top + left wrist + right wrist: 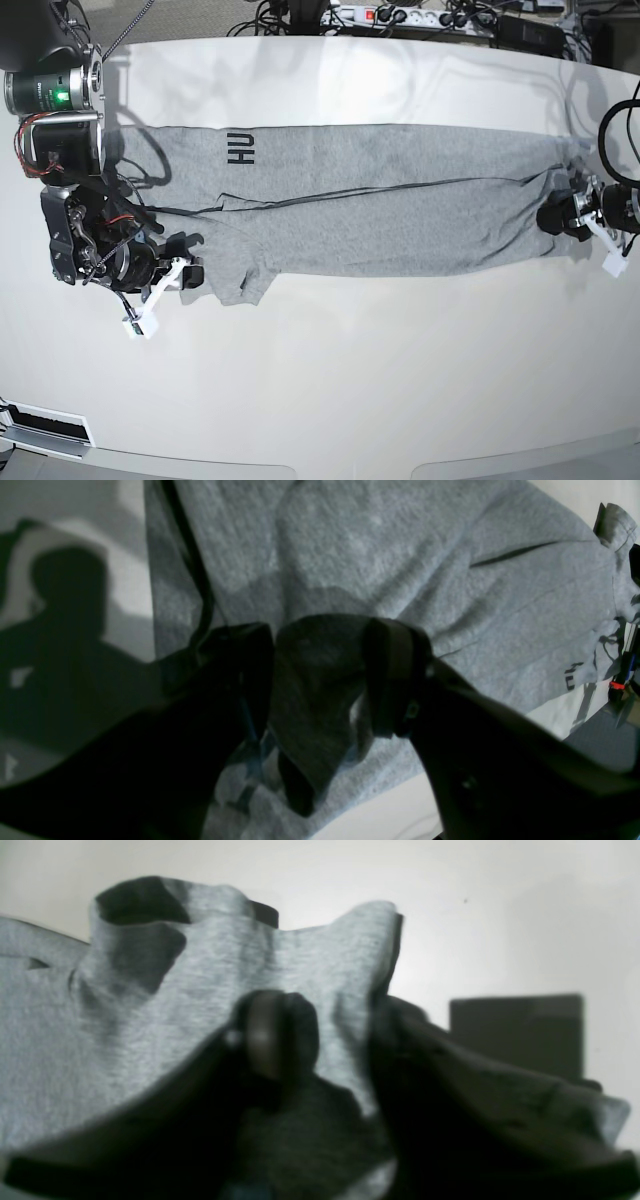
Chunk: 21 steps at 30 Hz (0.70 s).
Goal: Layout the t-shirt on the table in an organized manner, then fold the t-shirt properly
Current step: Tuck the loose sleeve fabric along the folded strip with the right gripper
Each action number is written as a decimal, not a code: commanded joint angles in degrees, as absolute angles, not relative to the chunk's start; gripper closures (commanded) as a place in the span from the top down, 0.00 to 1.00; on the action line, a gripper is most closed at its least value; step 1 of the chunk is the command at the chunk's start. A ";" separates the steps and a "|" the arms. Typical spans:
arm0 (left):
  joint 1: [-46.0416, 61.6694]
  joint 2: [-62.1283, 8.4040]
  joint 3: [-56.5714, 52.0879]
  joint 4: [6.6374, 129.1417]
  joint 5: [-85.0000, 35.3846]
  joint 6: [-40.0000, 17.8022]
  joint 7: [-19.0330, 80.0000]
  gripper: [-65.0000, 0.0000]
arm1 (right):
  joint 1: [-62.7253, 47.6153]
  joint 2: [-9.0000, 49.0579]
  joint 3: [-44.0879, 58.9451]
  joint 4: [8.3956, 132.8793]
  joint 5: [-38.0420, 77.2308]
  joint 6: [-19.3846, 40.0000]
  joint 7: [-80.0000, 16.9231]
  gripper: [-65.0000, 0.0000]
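You have the t-shirt [380, 215] stretched long across the middle of the white bench [330, 390], folded lengthwise, with black lettering [241, 148] showing near the end on the base view's left. Your left tool [320, 675] sits at the opposite end of the shirt and is clamped on a bunch of grey cloth, which fills the gap between its 2 fingers. Your right tool [325, 1040] is at the lettered end, with fabric draped against its fingers [270, 1035]; that view is blurred, so you cannot tell whether it grips or merely touches the cloth.
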State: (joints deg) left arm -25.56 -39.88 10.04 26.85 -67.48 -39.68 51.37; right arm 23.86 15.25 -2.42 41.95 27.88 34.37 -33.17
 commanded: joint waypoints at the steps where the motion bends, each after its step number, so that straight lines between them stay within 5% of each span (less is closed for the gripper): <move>1: -26.70 -41.10 9.69 27.35 -67.96 -40.00 50.98 0.48 | 25.71 16.14 -2.20 42.63 28.23 35.29 -31.38 0.21; 3: -26.70 -41.12 9.69 27.35 -67.94 -40.00 50.98 0.48 | 25.76 16.51 -2.20 42.68 28.05 37.30 -30.61 0.00; 21: -26.68 -41.12 9.69 27.35 -67.92 -40.00 50.78 0.48 | 24.25 22.65 -2.22 59.05 38.02 40.00 -45.82 0.00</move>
State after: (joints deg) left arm -25.54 -39.86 10.07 26.87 -67.51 -39.70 51.13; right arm 22.65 21.74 -2.48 58.08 37.36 39.72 -46.76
